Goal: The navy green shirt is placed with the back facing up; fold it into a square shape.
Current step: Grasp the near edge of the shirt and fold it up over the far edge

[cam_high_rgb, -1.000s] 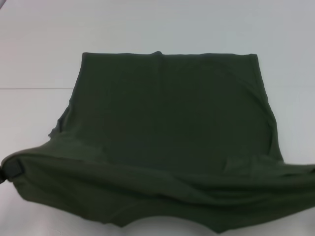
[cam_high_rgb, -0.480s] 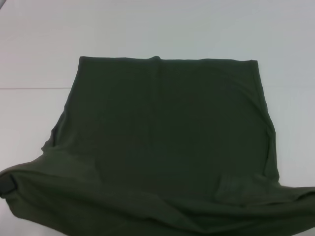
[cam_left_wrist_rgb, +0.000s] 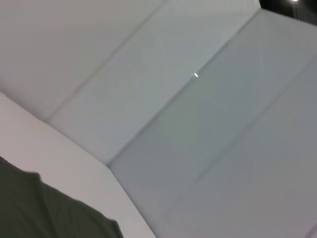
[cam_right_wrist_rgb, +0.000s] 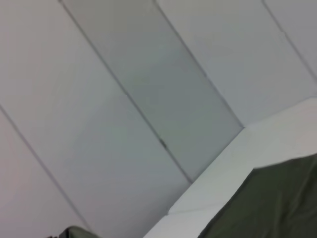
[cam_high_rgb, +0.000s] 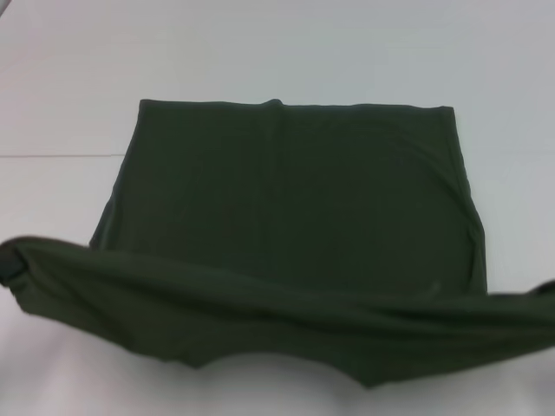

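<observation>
Near hem of the navy green shirt (cam_high_rgb: 295, 199) held lifted between 2 grippers.
The left gripper (cam_high_rgb: 10, 264) grips 1 corner; the right grips the other; both corners should be carried level beyond the grippers.

Table (cam_high_rgb: 277, 52): white, plain, fills the frame, one thin seam line at mid-left. Wall panels (cam_left_wrist_rgb: 208, 99): pale grey, with diagonal joints.
</observation>
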Robot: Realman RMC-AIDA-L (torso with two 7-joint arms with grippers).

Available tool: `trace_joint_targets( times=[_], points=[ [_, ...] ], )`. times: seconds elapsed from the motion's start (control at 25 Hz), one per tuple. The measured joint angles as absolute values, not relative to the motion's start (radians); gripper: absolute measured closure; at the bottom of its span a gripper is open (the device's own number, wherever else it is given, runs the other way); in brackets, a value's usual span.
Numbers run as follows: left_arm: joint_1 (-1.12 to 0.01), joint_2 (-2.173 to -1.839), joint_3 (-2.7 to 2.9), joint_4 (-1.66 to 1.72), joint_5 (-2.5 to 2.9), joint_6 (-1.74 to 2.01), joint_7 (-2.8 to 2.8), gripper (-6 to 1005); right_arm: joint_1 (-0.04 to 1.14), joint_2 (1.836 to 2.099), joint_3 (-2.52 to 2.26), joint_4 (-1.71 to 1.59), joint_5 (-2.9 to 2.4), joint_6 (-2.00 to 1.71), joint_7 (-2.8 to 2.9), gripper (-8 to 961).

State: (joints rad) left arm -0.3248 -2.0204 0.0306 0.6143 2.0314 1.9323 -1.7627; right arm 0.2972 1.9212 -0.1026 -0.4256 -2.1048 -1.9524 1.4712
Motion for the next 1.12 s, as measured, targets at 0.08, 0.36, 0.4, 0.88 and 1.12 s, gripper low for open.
trace_joint_targets(
  times=[0.08, 0.36, 0.4, 0.88, 1.12],
  points=[
    [-0.333, -2.021, 0.031, 0.595, 2.018, 1.894, -1.759, 972, 0.306, 1.928, -0.077, -0.425, -2.105, -1.931, 1.479, 917],
    [-0.39, -2.047, 0.034, 0.541, 1.993, 1.747, -1.689, 973, 0.358, 1.969, -0.046, -0.425, -2.099, -1.8, 1.492, 917],
    [-0.403, -2.053, 0.034, 0.537, 1.992, 1.726, -1.675, 973, 0.366, 1.973, -0.045, -0.425, -2.097, -1.787, 1.492, 917],
    [-0.411, -2.062, 0.033, 0.536, 1.959, 1.722, -1.624, 972, 0.379, 1.979, -0.04, -0.436, -2.078, -1.814, 1.478, 917],
    [-0.386, -2.059, 0.042, 0.549, 1.964, 1.835, -1.618, 973, 0.353, 1.973, -0.058, -0.44, -2.084, -1.9, 1.445, 917]
  ],
)
